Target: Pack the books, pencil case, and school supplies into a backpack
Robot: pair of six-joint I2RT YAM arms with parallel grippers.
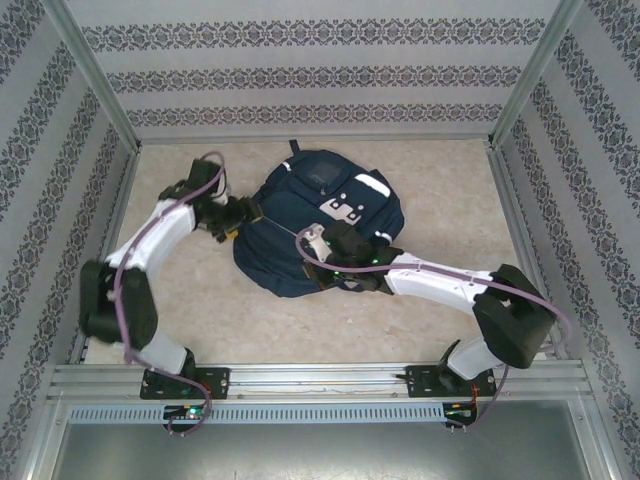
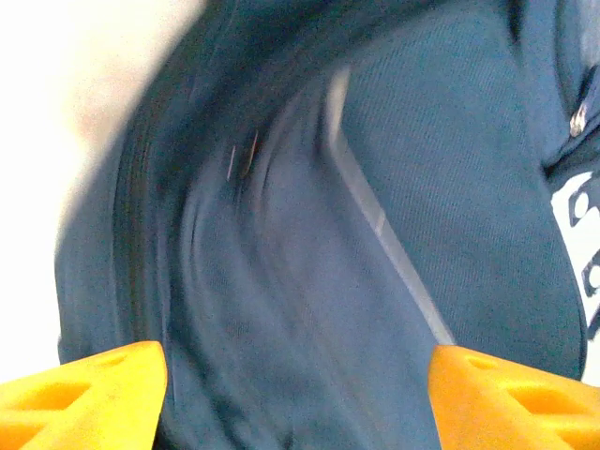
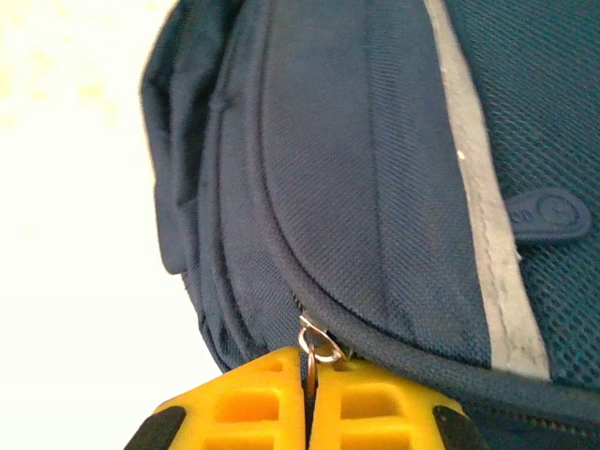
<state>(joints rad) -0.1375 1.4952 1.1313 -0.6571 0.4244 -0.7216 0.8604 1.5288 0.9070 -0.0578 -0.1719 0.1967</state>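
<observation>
The navy-blue backpack (image 1: 320,225) lies flat in the middle of the table, with its white reflective stripe (image 3: 487,272) running along a front pocket. My right gripper (image 3: 307,375) is shut on the metal ring of a zipper pull (image 3: 317,345) at the backpack's near edge, and it rests over the pack's lower middle (image 1: 315,245). My left gripper (image 1: 240,215) is at the backpack's left side. Its yellow fingers (image 2: 94,389) stand wide apart, open, over blurred blue fabric (image 2: 300,281). The books, the pencil case and the school supplies are hidden.
The pale marbled tabletop (image 1: 440,190) surrounds the backpack, with bare room to its right and front. Patterned walls and metal posts (image 1: 520,75) box the area in. A metal rail (image 1: 320,380) carries both arm bases at the near edge.
</observation>
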